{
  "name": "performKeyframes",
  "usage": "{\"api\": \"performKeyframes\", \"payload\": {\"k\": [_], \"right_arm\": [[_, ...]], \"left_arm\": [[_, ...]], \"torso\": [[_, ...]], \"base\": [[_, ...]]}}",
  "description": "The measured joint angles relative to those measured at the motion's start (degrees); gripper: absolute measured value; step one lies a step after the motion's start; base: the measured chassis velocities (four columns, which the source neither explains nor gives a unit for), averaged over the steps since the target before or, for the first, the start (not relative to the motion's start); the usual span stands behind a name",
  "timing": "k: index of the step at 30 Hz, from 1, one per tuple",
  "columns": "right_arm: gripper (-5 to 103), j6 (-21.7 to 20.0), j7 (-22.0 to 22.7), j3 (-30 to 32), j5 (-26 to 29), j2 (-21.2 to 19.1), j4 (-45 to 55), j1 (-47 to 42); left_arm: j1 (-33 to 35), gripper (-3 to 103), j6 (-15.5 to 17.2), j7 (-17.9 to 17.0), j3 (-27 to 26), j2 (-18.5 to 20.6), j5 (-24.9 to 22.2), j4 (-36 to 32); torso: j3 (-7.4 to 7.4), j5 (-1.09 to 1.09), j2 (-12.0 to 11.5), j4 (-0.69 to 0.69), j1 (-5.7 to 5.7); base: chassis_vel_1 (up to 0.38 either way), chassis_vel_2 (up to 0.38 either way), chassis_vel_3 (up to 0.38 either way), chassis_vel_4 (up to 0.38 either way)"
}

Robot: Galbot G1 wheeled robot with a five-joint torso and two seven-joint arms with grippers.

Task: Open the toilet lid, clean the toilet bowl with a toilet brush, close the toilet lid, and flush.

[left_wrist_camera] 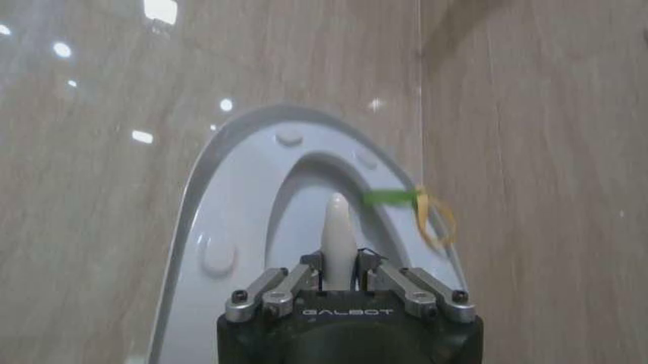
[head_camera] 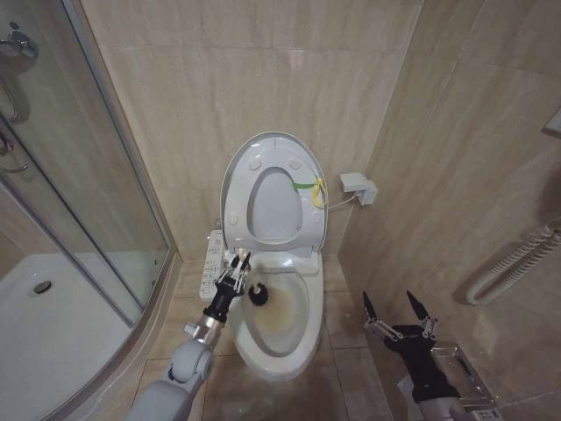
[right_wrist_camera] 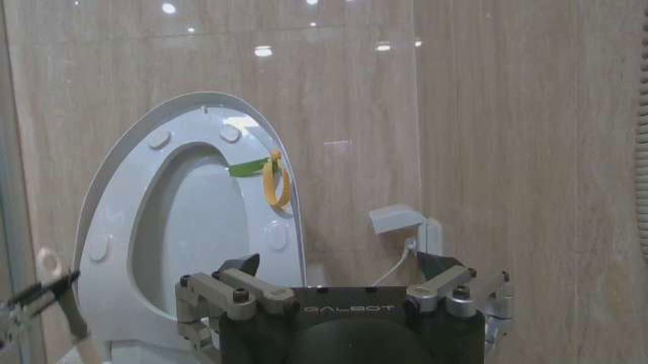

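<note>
The toilet lid (head_camera: 276, 210) stands raised against the back wall with the ring seat (head_camera: 235, 200) folded up against it; a yellow-green strap (head_camera: 308, 186) hangs at its right edge. Below lies the toilet bowl (head_camera: 296, 307), stained brownish-yellow inside. My left gripper (head_camera: 235, 268) hovers over the bowl's left rear rim, shut on the white handle (left_wrist_camera: 336, 226) of the toilet brush, whose black head (head_camera: 259, 294) sits just inside the rim. The left wrist view faces the lid (left_wrist_camera: 296, 208). My right gripper (head_camera: 399, 309) is open and empty, low to the right of the toilet; its fingers (right_wrist_camera: 239, 267) spread before the lid (right_wrist_camera: 193, 220).
A glass shower enclosure (head_camera: 88, 193) and its white tray (head_camera: 53, 333) fill the left side. A control panel (head_camera: 213, 259) sticks out at the toilet's left. A white wall box with cable (head_camera: 358, 186) sits right of the lid. A ribbed white hose (head_camera: 517, 259) hangs on the right wall.
</note>
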Motion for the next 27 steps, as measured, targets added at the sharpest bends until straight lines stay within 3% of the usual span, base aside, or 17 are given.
{"api": "performKeyframes", "payload": {"k": [4,12,16,17,20,21,24,27], "right_arm": [[100,0.0,0.0,0.0,0.0,0.0,0.0,0.0],[100,0.0,0.0,0.0,0.0,0.0,0.0,0.0],[100,0.0,0.0,0.0,0.0,0.0,0.0,0.0],[100,0.0,0.0,0.0,0.0,0.0,0.0,0.0],[100,0.0,0.0,0.0,0.0,0.0,0.0,0.0],[100,0.0,0.0,0.0,0.0,0.0,0.0,0.0],[100,0.0,0.0,0.0,0.0,0.0,0.0,0.0],[100,0.0,0.0,0.0,0.0,0.0,0.0,0.0]], "left_arm": [[1.5,21,0.5,-0.6,-0.4,1.3,-0.3,-3.8],[11.2,21,3.3,-4.2,-4.3,5.2,0.7,-16.8],[21.2,21,4.0,-5.4,-12.3,5.6,5.7,-25.7],[21.2,21,4.0,-5.4,-12.3,5.6,5.7,-25.7],[30.4,21,5.1,-7.4,-17.6,3.7,9.0,-31.8],[30.4,21,5.1,-7.4,-17.6,3.7,9.0,-31.8],[39.3,21,6.3,-10.1,-21.5,-0.1,11.8,-37.4],[42.5,21,6.2,-10.7,-23.5,-2.2,13.5,-39.4]], "torso": [[0.00,0.00,0.0,0.01,0.00],[0.00,0.00,0.0,0.02,-0.01],[-0.01,0.00,0.0,0.02,-0.01],[-0.01,0.00,0.0,0.02,-0.01],[-0.01,-0.01,0.0,0.01,-0.02],[-0.01,-0.01,0.0,0.01,-0.02],[-0.01,0.00,0.0,0.03,-0.02],[-0.01,0.00,0.0,0.01,-0.02]], "base": [[0.000,0.000,0.000,0.000],[0.000,0.000,0.000,0.000],[0.000,0.000,0.000,0.000],[0.000,0.000,0.000,0.000],[0.000,0.000,0.000,0.000],[0.000,0.000,0.000,0.000],[0.000,0.000,0.000,0.000],[0.000,0.000,0.000,0.000]]}}
